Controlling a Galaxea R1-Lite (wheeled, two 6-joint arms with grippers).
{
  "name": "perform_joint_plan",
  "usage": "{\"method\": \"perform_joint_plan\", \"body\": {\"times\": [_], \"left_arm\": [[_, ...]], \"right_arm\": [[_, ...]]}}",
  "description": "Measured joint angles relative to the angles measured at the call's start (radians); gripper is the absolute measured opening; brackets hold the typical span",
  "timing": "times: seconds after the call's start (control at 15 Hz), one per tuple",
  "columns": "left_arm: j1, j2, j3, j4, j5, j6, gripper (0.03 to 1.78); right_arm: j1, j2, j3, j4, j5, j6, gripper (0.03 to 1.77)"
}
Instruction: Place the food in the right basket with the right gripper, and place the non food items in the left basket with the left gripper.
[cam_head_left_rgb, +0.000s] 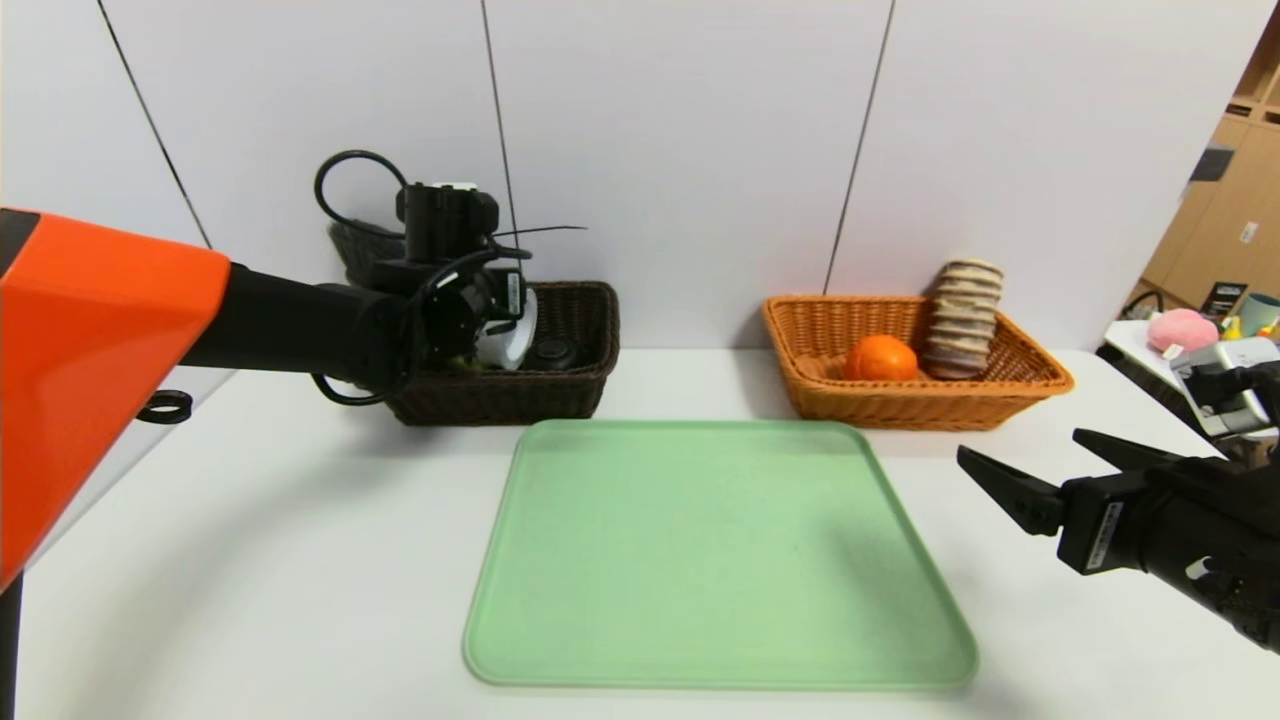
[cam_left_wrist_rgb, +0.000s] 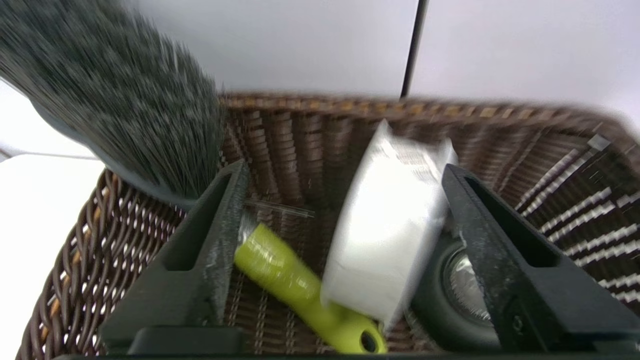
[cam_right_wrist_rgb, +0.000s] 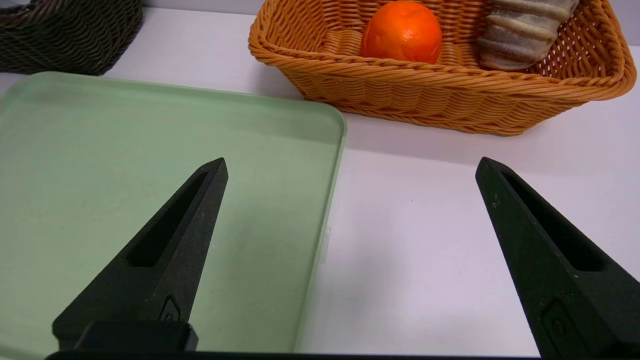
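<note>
My left gripper (cam_head_left_rgb: 470, 322) (cam_left_wrist_rgb: 345, 170) hangs open inside the dark brown left basket (cam_head_left_rgb: 570, 392) (cam_left_wrist_rgb: 300, 130). The white spool (cam_head_left_rgb: 507, 340) (cam_left_wrist_rgb: 385, 240) stands on edge between its fingers, leaning at one finger with a wide gap to the other. Under the spool lies the brush's green handle (cam_left_wrist_rgb: 295, 285), its grey bristles (cam_left_wrist_rgb: 110, 90) sticking up over the rim. The black-rimmed glass cup (cam_head_left_rgb: 552, 353) (cam_left_wrist_rgb: 460, 285) lies beside the spool. The orange fruit (cam_head_left_rgb: 881, 358) (cam_right_wrist_rgb: 401, 31) and the striped roll (cam_head_left_rgb: 962, 320) (cam_right_wrist_rgb: 520, 30) sit in the orange-tan right basket (cam_head_left_rgb: 900, 408) (cam_right_wrist_rgb: 425, 85). My right gripper (cam_head_left_rgb: 1022, 447) (cam_right_wrist_rgb: 351, 162) is open, holding nothing, low over the table beside the tray.
A bare green tray (cam_head_left_rgb: 700, 560) (cam_right_wrist_rgb: 125, 150) lies in the middle of the white table, in front of both baskets. A side table with a pink object (cam_head_left_rgb: 1182, 330) stands at the far right. A black ring (cam_head_left_rgb: 165, 407) is part of my left arm.
</note>
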Motion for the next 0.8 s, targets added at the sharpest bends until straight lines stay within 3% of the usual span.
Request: {"method": "perform_joint_plan", "body": {"times": [0.6, 0.8], "left_arm": [[0.010, -0.102, 0.009, -0.036, -0.003, 0.001, 1.60], [0.017, -0.181, 0.080, -0.037, -0.004, -0.002, 1.64]], "right_arm": [[0.000, -0.005, -0.009, 0.000, -0.001, -0.001, 1.71], [0.000, -0.026, -0.023, 0.000, -0.005, 0.000, 1.71]]}}
